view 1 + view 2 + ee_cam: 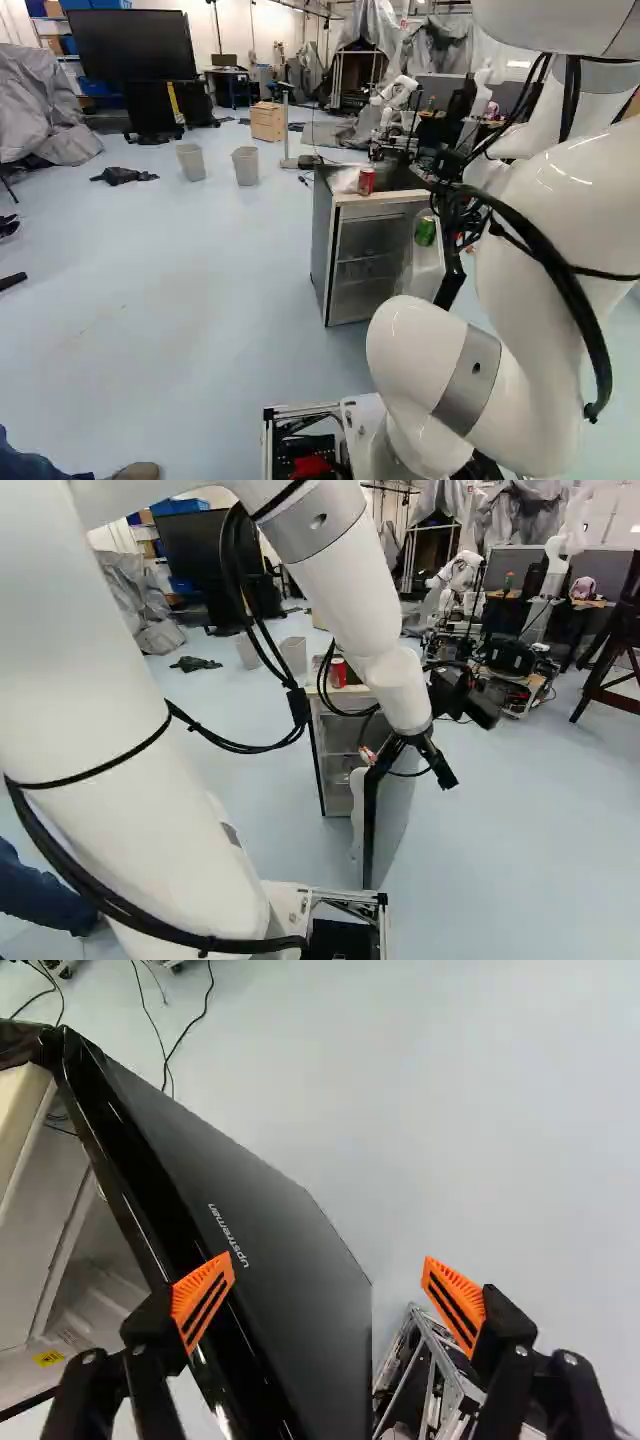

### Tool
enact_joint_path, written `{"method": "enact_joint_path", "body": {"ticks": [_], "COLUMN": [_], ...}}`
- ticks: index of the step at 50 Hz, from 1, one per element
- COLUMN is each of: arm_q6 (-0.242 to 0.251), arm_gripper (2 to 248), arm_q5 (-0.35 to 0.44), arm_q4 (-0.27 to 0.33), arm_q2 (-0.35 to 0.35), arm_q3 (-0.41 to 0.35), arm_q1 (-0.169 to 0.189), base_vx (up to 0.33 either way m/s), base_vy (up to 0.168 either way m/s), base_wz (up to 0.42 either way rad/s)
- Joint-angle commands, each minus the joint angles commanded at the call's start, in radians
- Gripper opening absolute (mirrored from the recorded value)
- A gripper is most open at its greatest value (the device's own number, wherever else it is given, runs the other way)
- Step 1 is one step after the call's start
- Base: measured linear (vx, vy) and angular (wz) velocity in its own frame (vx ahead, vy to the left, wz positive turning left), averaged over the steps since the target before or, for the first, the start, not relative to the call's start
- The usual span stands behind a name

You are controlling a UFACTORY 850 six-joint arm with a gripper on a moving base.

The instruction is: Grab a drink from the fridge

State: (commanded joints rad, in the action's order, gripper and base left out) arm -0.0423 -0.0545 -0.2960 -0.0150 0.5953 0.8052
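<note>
In the right base view my gripper [415,765] is by the top of the black fridge door [370,825]. The wrist view shows the gripper [328,1300] open, one finger over the door's dark edge and the other out past its outer face [270,1220]; nothing is gripped. The fridge [322,240] stands with its door swung open, and its shelves [368,255] show. A red can [366,180] stands on top of it. At the door's inner side is a green can [425,231]. The fridge's pale interior [95,1290] lies beyond the finger over the door edge.
Another robot [395,95] stands beyond the fridge. Two grey bins [191,162] and a wooden box [267,121] are further back. The base's metal frame [425,1365] shows beside the door's outer face. A person's leg and shoe [137,470] are close beside the base.
</note>
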Motion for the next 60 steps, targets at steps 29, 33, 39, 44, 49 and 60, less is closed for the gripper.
{"method": "enact_joint_path", "body": {"ticks": [29,33,39,44,49,60], "arm_q6": [0.000,0.000,0.000,0.000,0.000,0.000], "arm_gripper": [247,247,247,247,247,247], "arm_q5": [0.018,0.020,0.024,0.027,0.030,0.037], "arm_q4": [0.000,0.000,0.000,0.000,0.000,0.000], "arm_q2": [0.049,0.053,0.060,0.065,0.070,0.079], "arm_q3": [-0.050,-0.055,-0.062,-0.067,-0.071,-0.080], "arm_q1": [-0.061,-0.071,-0.087,-0.099,-0.113,-0.143], "base_vx": [0.000,0.000,0.000,0.000,0.000,0.000], "base_vy": [0.000,0.000,0.000,0.000,0.000,0.000], "base_wz": [0.000,0.000,0.000,0.000,0.000,0.000]}}
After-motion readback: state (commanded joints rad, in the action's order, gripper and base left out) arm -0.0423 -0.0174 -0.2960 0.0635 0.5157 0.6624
